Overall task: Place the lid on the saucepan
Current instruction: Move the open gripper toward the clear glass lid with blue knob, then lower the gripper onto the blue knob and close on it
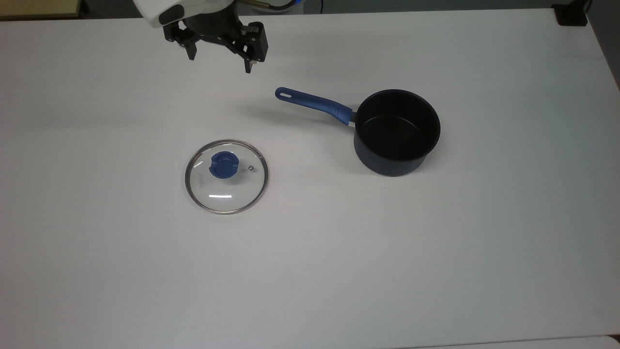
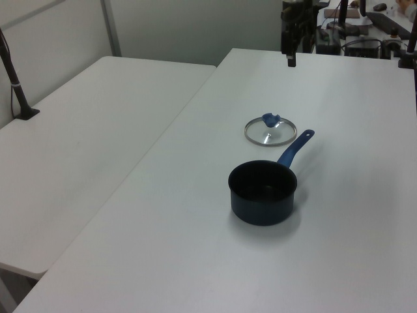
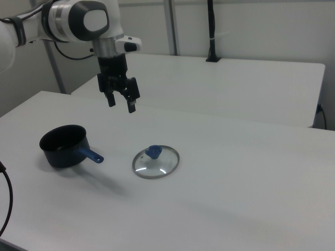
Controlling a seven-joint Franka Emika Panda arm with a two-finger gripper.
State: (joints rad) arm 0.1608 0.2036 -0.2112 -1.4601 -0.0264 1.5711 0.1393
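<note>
Lid and saucepan apart, gripper raised

Lid flat on white table, knob up, nearest in the top view. Saucepan well apart toward the top view's right, uncovered, handle pointing toward the top view's left. Gripper beyond lid, above table, its 2 fingers spread wide, holding nothing.

one lid, one saucepan (two white tables)
</note>
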